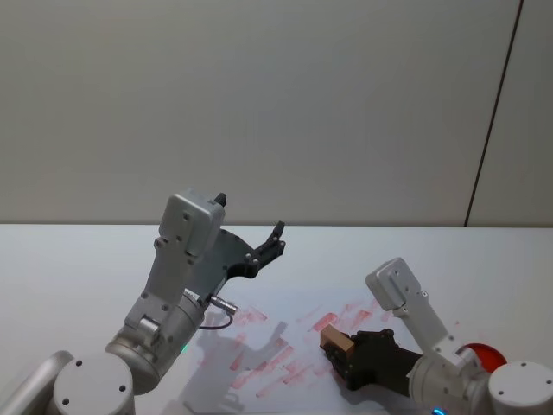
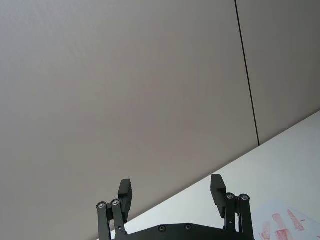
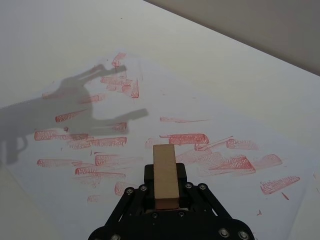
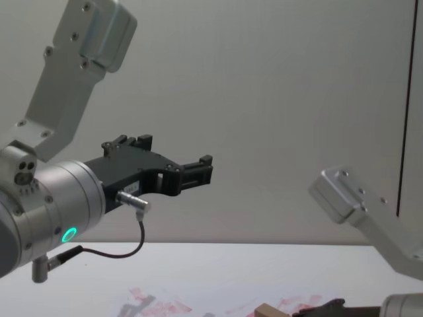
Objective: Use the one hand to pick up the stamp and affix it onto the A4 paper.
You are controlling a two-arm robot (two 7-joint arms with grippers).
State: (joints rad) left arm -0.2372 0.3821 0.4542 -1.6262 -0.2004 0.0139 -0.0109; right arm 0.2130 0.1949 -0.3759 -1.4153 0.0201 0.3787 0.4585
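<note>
My right gripper (image 1: 343, 353) is shut on the stamp (image 1: 333, 336), a light-brown wooden block held low over the near right part of the A4 paper (image 1: 276, 341). In the right wrist view the stamp (image 3: 165, 170) sticks out from between the black fingers above the white sheet (image 3: 210, 120), which is smeared with red marks. Whether the stamp touches the paper I cannot tell. The chest view catches the stamp (image 4: 266, 310) at its bottom edge. My left gripper (image 1: 273, 239) hangs open and empty, raised high above the paper's far left side, and shows again as the left gripper (image 2: 171, 189).
A red round object (image 1: 480, 357) lies on the white table (image 1: 78, 259) to the right of the paper, partly behind my right arm. The left arm (image 4: 59, 218) with its green ring and cable casts a shadow (image 3: 75, 110) on the sheet.
</note>
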